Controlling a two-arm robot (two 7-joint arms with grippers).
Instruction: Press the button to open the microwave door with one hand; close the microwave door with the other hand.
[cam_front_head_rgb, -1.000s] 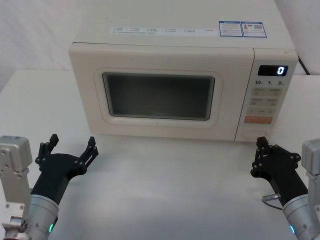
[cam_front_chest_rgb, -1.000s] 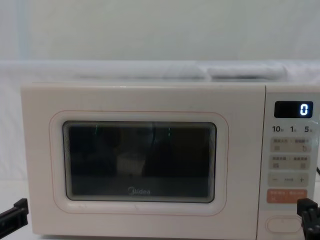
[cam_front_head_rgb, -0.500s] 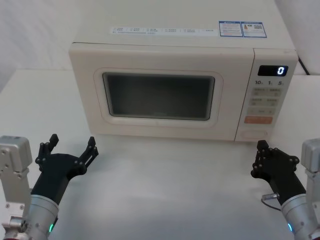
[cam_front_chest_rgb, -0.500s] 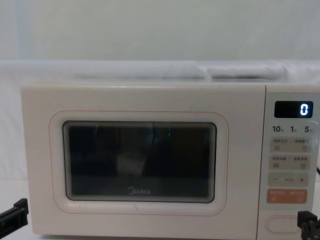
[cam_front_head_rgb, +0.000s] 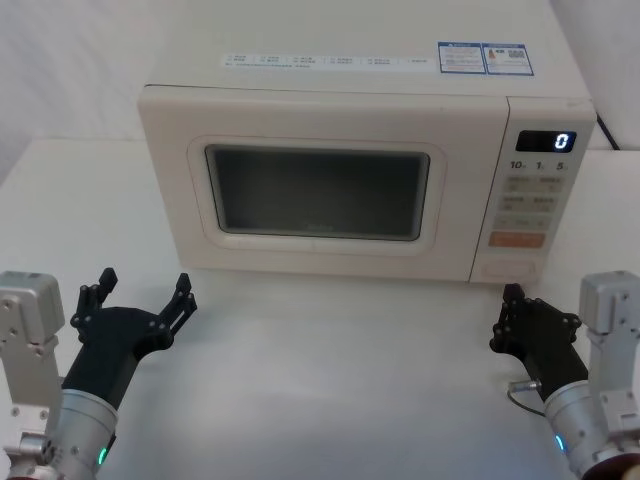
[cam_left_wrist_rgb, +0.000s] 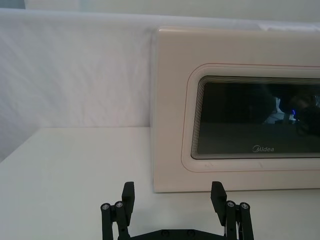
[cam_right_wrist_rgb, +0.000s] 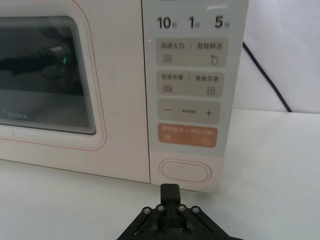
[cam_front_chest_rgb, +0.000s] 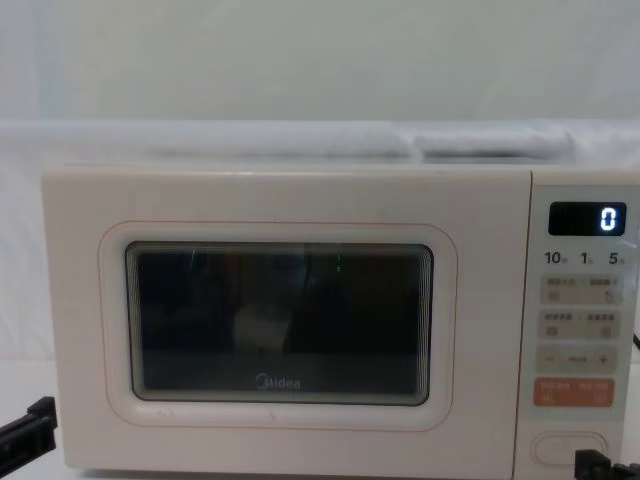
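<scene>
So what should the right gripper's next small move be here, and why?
Probably ease the right gripper forward onto the button. Its fingers are shut to a point, lined up just short of that wide key, and the microwave door sits closed. The left gripper waits open at the door's left front.

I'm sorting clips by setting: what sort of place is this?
Probably a lab test bench rather than a home kitchen: a lone microwave sits on a plain white table against a white draped backdrop, with the left end effector and right end effector in front.
</scene>
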